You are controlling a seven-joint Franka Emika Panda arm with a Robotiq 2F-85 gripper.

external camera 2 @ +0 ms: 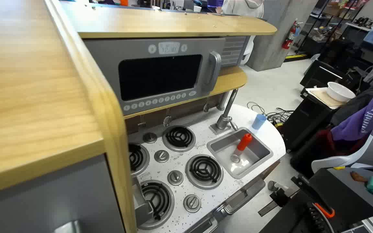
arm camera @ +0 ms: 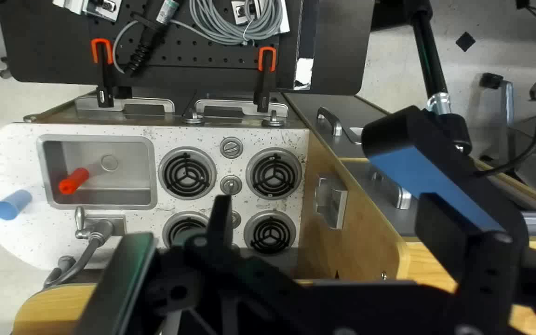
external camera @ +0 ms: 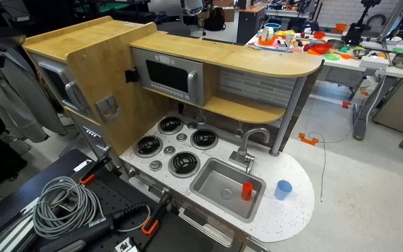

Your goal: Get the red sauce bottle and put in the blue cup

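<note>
The counter (external camera: 280, 218) is white with dark specks and rounds off at the end beyond the sink (external camera: 208, 180), a gray rectangular basin set into it. On the sink's opposite side lie 4 black coil burners (external camera: 184, 164), 2 nearer the sink and 2 farther from it, with a row of 4 knobs (external camera: 169, 150) between the pairs. The blue cup (external camera: 283, 190) stands upright near the sink's short rim, apart from it. A gray faucet (external camera: 242, 150) rises just beside the sink's long rim; a gray post (external camera: 288, 115) stands farther from the sink on that side.
</note>
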